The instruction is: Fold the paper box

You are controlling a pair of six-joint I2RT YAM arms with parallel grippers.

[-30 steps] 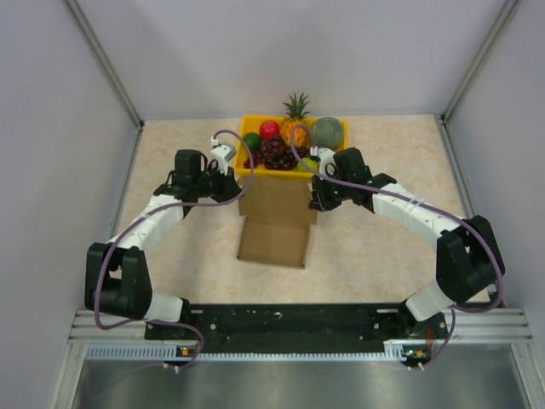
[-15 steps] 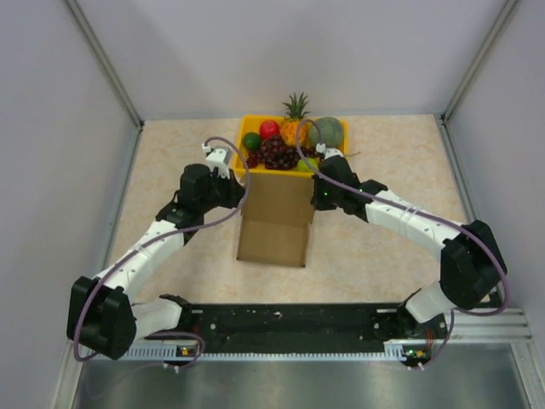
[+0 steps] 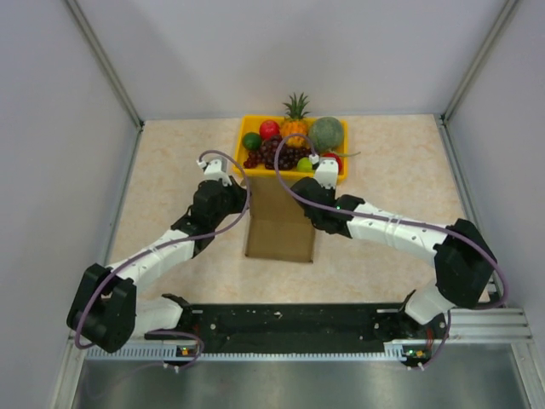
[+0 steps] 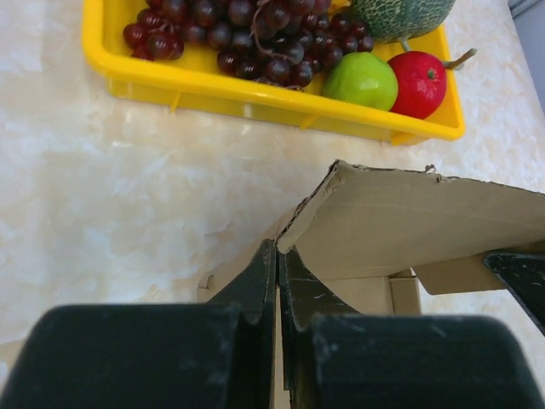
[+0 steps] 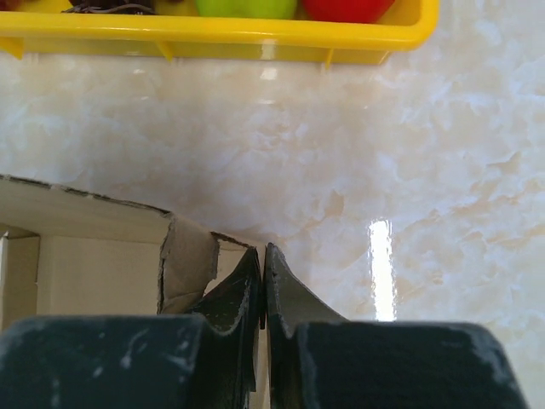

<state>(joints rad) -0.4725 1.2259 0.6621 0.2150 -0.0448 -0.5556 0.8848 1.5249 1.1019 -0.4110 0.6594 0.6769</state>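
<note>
Grippers [image 4: 278, 256] [image 5: 261, 256] (closed) reaching inward, flanking paper box [image 3: 281, 204]

From above, both wrists [image 3: 223, 201] cover the sides of the paper box [image 3: 279, 223], hiding the tips of the left jaws and the right jaws. In the left wrist view the box runs off the right edge. The yellow tray [image 4: 255, 95] and melon [image 4: 400, 12] are cut by the top edge, and a dark shape [image 4: 521, 277] at the right edge is too cropped to name. In the right wrist view the box leaves the left edge, and only the undersides of a green fruit [image 5: 243, 7] and a red fruit [image 5: 353, 7] show at the top. Cardboard sits between the left pair; whether it sits between the right pair cannot be told.
</note>
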